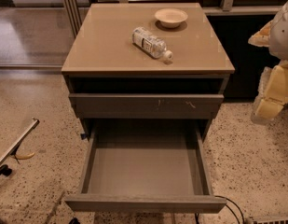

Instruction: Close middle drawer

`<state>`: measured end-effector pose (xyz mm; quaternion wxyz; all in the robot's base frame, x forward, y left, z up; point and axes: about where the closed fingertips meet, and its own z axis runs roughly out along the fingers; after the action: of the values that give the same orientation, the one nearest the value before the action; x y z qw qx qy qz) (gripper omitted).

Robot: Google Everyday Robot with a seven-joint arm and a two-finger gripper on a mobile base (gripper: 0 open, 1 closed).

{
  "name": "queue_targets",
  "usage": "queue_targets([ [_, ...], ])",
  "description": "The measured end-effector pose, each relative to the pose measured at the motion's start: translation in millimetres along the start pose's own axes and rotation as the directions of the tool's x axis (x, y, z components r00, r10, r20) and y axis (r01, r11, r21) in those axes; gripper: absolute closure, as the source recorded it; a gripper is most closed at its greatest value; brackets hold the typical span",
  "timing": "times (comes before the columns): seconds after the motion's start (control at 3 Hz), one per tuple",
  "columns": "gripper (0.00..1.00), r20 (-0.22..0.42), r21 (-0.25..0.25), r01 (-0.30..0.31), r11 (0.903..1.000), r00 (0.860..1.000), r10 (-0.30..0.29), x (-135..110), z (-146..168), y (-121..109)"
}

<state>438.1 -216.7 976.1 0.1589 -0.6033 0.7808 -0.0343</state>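
Middle drawer (144,167) pulled open, bottle (150,42) label unreadable, claw (272,93) at right edge, grip unclear

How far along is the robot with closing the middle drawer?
Nothing looks done yet: the middle drawer is pulled far out, its bare inside fully exposed. In hand: the gripper hangs at the right edge of the view, beside the cabinet and clear of the drawer. Left: reach its front and push it in flush.

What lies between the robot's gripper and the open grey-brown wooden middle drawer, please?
Only bare speckled floor, in the camera view; the gripper hangs at the right edge, the middle drawer pulled out.
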Motion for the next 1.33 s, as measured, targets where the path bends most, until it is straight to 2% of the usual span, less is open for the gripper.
queue_targets([
  [0.33,0.0,0.0,0.0,0.0,1.0,1.0,0.0,0,0,0],
  [0.67,0.0,0.024,0.021,0.01,0.9997,1.0,-0.011,-1,20,2],
  [1.0,0.0,0.064,0.007,0.025,0.9997,0.998,-0.025,9,81,26],
  [1.33,0.0,0.103,-0.061,0.011,0.9981,0.995,-0.005,31,174,54],
])
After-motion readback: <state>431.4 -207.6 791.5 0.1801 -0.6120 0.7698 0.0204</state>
